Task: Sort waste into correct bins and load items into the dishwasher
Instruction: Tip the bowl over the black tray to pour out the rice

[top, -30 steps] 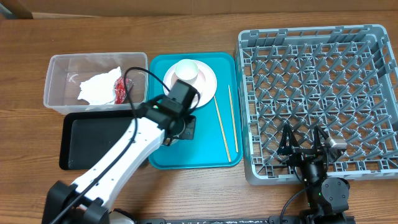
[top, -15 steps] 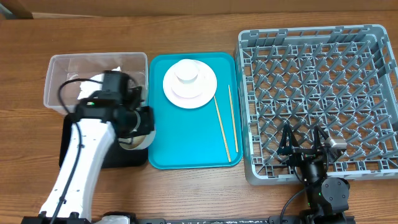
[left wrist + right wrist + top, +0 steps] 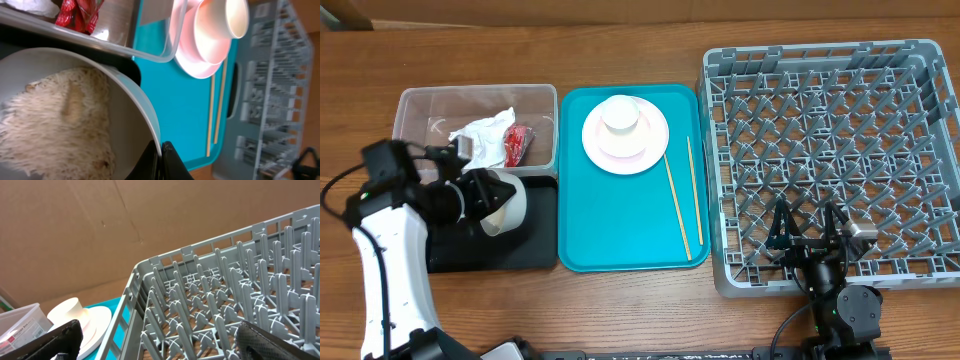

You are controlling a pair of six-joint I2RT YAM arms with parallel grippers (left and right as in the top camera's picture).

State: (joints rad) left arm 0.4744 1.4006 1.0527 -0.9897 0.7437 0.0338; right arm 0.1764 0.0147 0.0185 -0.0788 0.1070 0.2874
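My left gripper (image 3: 490, 195) is shut on the rim of the white bowl (image 3: 508, 206), holding it tilted on its side over the black tray (image 3: 455, 250). In the left wrist view the bowl (image 3: 142, 107) holds a mass of white rice (image 3: 60, 115), and the gripper (image 3: 161, 156) pinches its edge. The clear tub (image 3: 420, 110) holds the crumpled napkin (image 3: 480, 138) and the red wrapper (image 3: 518, 145). The pink plate (image 3: 645, 145) with the white cup (image 3: 620, 113) on it sits on the teal tray. Two chopsticks (image 3: 677, 205) lie beside the plate. My right gripper (image 3: 808, 235) stands open over the front of the grey dish rack (image 3: 830, 130).
The teal serving tray (image 3: 620, 225) lies between the bins and the rack. The rack's upright pegs (image 3: 225, 295) fill the right wrist view, with the cup (image 3: 65, 311) and the tub's corner (image 3: 20, 325) beyond its left wall. Bare wooden table runs along the front.
My left arm has swung left, carrying the bowl off the teal tray to above the black tray, and has tipped it. The right arm has not moved.
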